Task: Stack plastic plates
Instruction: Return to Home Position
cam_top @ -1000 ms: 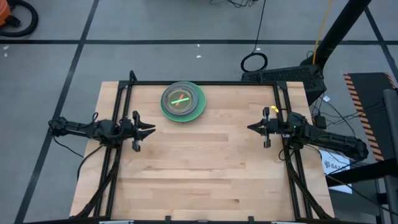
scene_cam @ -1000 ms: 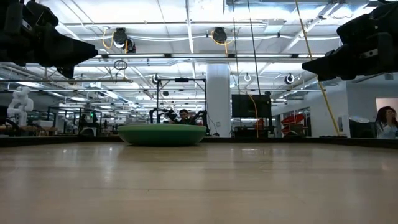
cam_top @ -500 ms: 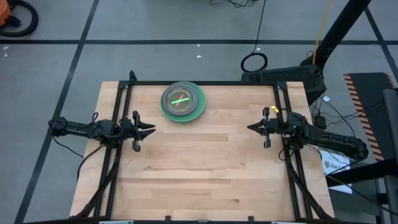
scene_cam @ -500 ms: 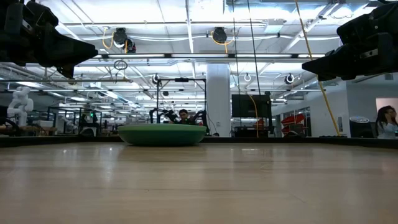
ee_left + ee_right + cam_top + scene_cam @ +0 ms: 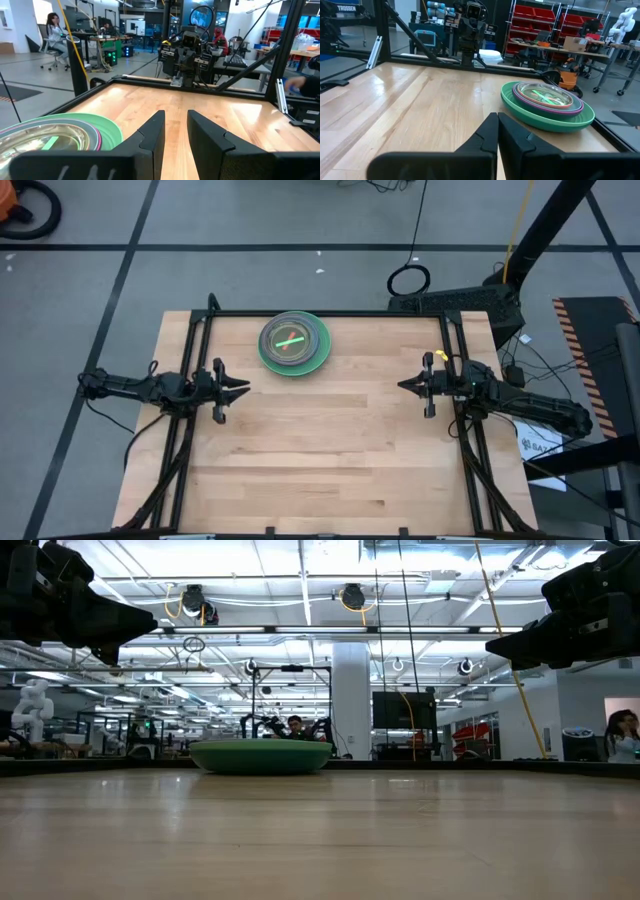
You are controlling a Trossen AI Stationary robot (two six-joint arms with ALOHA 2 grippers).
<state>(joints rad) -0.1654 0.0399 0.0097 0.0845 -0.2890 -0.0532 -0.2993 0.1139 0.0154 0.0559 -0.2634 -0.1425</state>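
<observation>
One stack of plastic plates [image 5: 294, 344] stands near the table's far edge, its green bottom plate [image 5: 547, 114] flat on the wood. Magenta and pale rims show above it [image 5: 95, 137], with small translucent plates and a lime streak on top. In the low view the stack [image 5: 261, 756] is a low green mound. My left gripper [image 5: 247, 388] hovers at the table's left side, fingers a little apart [image 5: 175, 127]. My right gripper [image 5: 400, 385] hovers at the right side, fingers together [image 5: 497, 128]. Neither touches the stack.
A black frame rail [image 5: 330, 314] runs along the far edge and down both sides of the wooden table [image 5: 320, 460]. The middle and near part of the table lies bare. People sit at desks in the room behind [image 5: 620, 735].
</observation>
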